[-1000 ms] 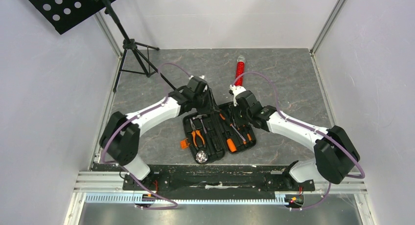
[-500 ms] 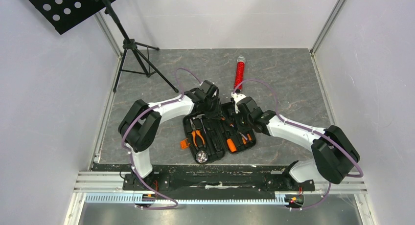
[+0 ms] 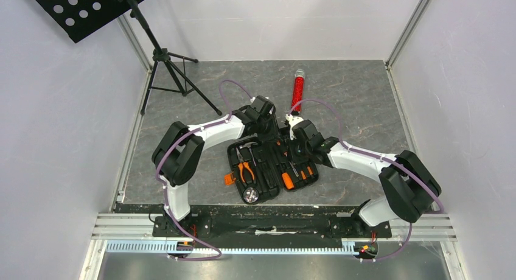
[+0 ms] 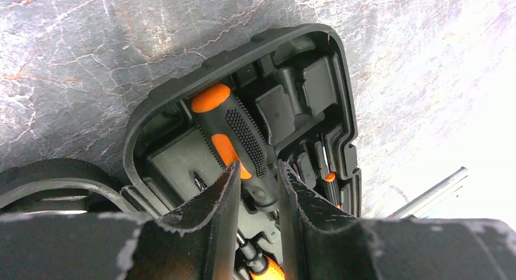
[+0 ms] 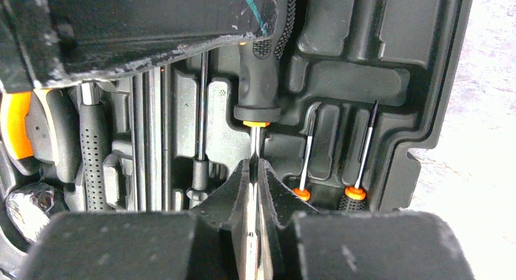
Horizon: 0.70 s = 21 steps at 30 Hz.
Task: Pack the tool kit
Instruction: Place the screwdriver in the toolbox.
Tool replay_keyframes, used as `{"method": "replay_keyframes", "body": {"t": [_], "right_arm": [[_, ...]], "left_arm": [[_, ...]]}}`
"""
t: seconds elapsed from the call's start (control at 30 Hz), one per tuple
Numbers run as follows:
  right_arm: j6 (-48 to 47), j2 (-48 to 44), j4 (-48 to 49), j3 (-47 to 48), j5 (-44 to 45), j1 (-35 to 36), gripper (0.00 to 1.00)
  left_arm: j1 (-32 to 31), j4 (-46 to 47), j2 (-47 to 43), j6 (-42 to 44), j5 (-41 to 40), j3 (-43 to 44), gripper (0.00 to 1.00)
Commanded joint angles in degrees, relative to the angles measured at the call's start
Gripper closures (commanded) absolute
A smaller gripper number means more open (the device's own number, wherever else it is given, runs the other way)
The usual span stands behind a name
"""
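1. From the top external view, we see the black case [image 3: 272, 192] lying open on the grey table [image 3: 365, 109], near the arm bases, with orange-handled pliers [image 3: 245, 170] seated in its left half. The left gripper [image 3: 272, 129] and right gripper [image 3: 294, 147] both sit over the case's far edge, close together. A red tube [image 3: 298, 85] lies beyond them, and a tripod stand [image 3: 164, 61] stands at the far left.
2. In the left wrist view, we see the left gripper [image 4: 258, 182] part open over the black handle of a large screwdriver [image 4: 234, 131], whose orange butt reaches over the case [image 4: 152, 109].
3. In the right wrist view, we see the right gripper [image 5: 255, 170] pinched almost closed on the metal shaft of the large screwdriver [image 5: 258, 88]. Two small screwdrivers [image 5: 307, 155] sit in slots just right of it.
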Motion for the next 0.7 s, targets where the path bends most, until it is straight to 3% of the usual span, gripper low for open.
{"method": "replay_keyframes", "body": {"t": [0.0,0.23,0.67], "right_arm": [[0.4,-0.5,2.8,1.2,0.5,-0.2,0.88],[-1.9,-3.4,-5.2,4.6,1.1,-0.1,0.80],[-1.5,-4.4,-13.3,3.2,-0.9,0.0,0.91]], "left_arm": [[0.0,1.4,-0.4,0.1,-0.9,2.2,0.65],[-0.2,0.9,-2.4,1.2,-0.3,2.2,0.65],[-1.0,-1.3,2.7,1.9,1.4,4.8,0.73]]}}
